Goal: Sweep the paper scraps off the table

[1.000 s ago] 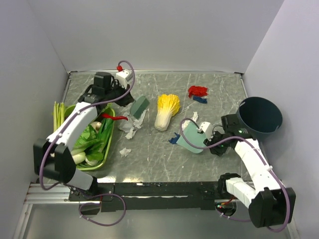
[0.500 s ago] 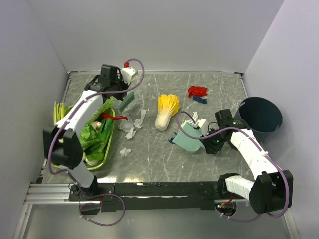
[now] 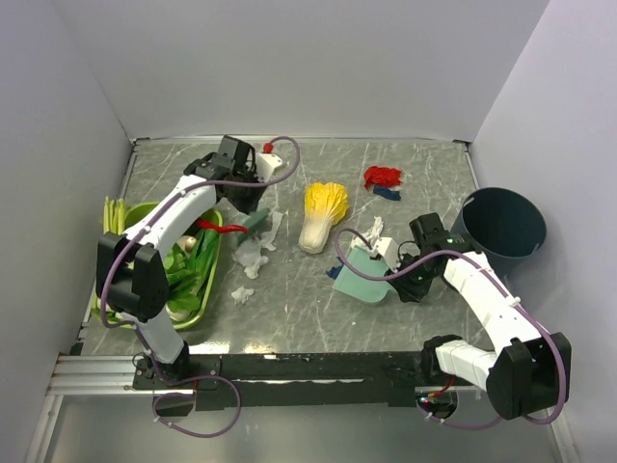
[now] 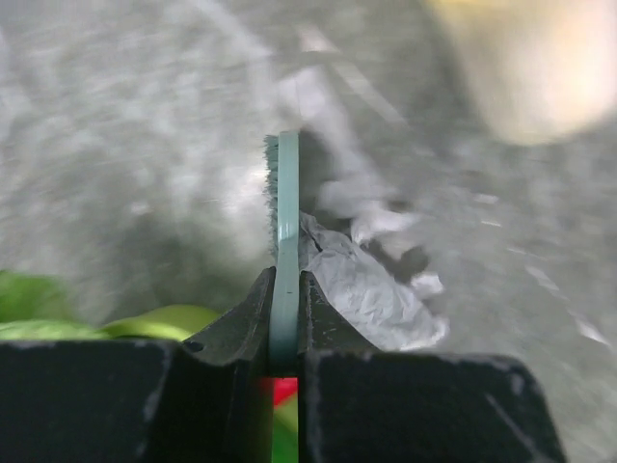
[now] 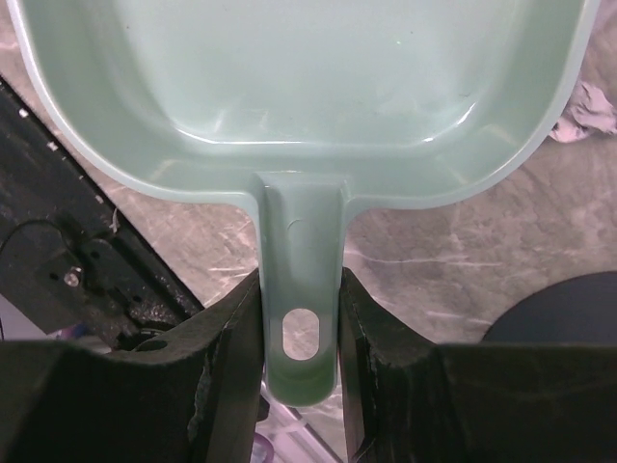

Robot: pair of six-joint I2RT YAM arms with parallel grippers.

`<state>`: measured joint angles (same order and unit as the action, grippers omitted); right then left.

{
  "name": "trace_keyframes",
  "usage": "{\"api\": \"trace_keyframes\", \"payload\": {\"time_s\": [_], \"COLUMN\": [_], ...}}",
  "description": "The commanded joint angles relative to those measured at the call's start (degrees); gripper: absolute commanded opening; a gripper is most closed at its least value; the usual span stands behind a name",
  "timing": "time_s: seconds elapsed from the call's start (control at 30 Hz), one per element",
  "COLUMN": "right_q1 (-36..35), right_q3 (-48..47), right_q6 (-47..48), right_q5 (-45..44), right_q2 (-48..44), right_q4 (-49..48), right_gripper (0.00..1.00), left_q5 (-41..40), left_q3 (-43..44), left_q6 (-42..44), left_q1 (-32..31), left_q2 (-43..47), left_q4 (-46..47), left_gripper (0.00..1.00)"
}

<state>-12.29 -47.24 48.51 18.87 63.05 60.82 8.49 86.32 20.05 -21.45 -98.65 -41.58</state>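
Several paper scraps lie on the marble table: white wads beside the tray, one white scrap nearer me, red scraps and a blue one at the back. My left gripper is shut on a thin green brush, whose bristles face away from a white wad. My right gripper is shut on the handle of a pale green dustpan. A white scrap and a blue scrap sit at the pan's edges.
A yellow napa cabbage lies mid-table between the two arms. A green tray of vegetables stands at the left, with a red chili on its rim. A dark round bin stands at the right edge.
My left arm has come down with the brush to the white wads by the tray. My right arm has shifted the dustpan slightly left and nearer.
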Motion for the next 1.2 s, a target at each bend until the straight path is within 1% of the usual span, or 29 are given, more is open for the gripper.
{"api": "trace_keyframes", "payload": {"time_s": [0.0, 0.03, 0.07, 0.17, 0.23, 0.3, 0.4, 0.43, 0.5, 0.53, 0.57, 0.6, 0.63, 0.67, 0.73, 0.8, 0.83, 0.93, 0.97, 1.07, 1.17], "right_q1": [-0.63, -0.71, -0.71, -0.80, -1.06, -1.68, -2.38, -2.30, -2.38, -2.47, -2.47, -2.47, -2.56, -2.65, -3.34, -4.31, -5.19, -8.44, -10.71, -13.89, -17.23], "right_q3": [-2.24, -2.41, -2.41, -2.50, -2.15, -1.71, -1.10, -1.10, -1.01, -1.10, -1.27, -1.45, -1.45, -1.53, -1.71, -1.10, -0.84, -0.13, -0.04, -0.74, -3.20], "right_q6": [1.06, 1.23, 1.41, 2.46, 3.51, 4.05, 4.75, 4.58, 4.31, 3.96, 3.87, 3.61, 3.61, 3.61, 3.78, 4.74, 5.01, 5.19, 5.19, 3.53, -0.42], "right_q5": [1.34, 1.60, 1.78, 1.08, 0.29, -0.67, -1.12, -1.03, -0.77, -0.33, -0.15, 0.11, 0.37, 0.37, -0.67, -2.08, -2.78, -6.30, -7.70, -9.82, -11.84], "right_q2": [-0.47, -0.38, -0.38, -0.03, -0.29, -0.55, -0.91, -0.82, -0.73, -0.47, -0.47, -0.12, 0.06, 0.23, 0.50, 0.85, 1.02, 1.81, 1.90, 4.18, 8.57], "right_q4": [1.50, 1.41, 1.50, 1.76, 2.02, 2.02, 2.03, 1.94, 1.76, 1.76, 1.59, 1.50, 1.41, 1.32, 0.62, 0.09, 0.00, -0.35, -0.52, -1.14, -1.23], "right_gripper": [0.00, 0.00, 0.00, 0.00, 0.00, 0.00, 0.00, 0.00, 0.00, 0.00, 0.00, 0.00, 0.00, 0.00, 0.00, 0.00, 0.00, 0.00, 0.00, 0.00, 0.00], "left_q5": [12.93, 17.74, 19.88, 22.79, 21.57, 17.89, 16.12, 15.94, 18.12, 18.57, 18.93, 21.11, 21.56, 21.74, 19.30, 16.31, 13.16, 8.32, 7.60, 6.19, 6.27], "left_q3": [-0.63, -0.28, -0.02, 1.82, 4.37, 7.43, 9.30, 9.04, 7.38, 6.24, 5.27, 3.78, 2.98, 2.19, -0.10, -2.29, -2.74, -5.45, -6.51, -11.42, -14.42], "left_q6": [-4.14, -5.10, -6.77, -8.19, -6.10, -4.33, 1.37, 4.96, 9.80, 14.09, 16.57, 19.29, 23.93, 25.55, 27.75, 28.11, 28.02, 26.97, 26.88, 25.57, 23.72], "left_q1": [-3.94, -4.12, -4.12, -4.12, -4.12, -4.04, -3.77, -3.69, -3.60, -3.60, -3.60, -3.60, -3.60, -3.68, -3.77, -4.03, -4.12, -4.04, -4.04, -4.30, -5.18], "left_q2": [3.29, 3.38, 3.46, 3.90, 4.43, 4.78, 6.54, 8.63, 11.27, 14.25, 15.58, 16.73, 18.48, 19.02, 19.37, 18.76, 17.98, 18.23, 18.75, 20.43, 20.87], "left_q4": [-6.75, -7.28, -7.46, -8.51, -11.22, -13.43, -18.43, -19.14, -22.21, -22.83, -25.54, -27.48, -29.67, -31.35, -34.87, -36.54, -36.90, -35.16, -34.28, -30.94, -27.69], "left_gripper": [0.01, 0.01, 0.01, 0.01, 0.01, 0.01, 0.01, 0.01, 0.01, 0.01, 0.01, 0.01, 0.01, 0.01, 0.01, 0.01, 0.01, 0.01, 0.01, 0.01, 0.01]}}
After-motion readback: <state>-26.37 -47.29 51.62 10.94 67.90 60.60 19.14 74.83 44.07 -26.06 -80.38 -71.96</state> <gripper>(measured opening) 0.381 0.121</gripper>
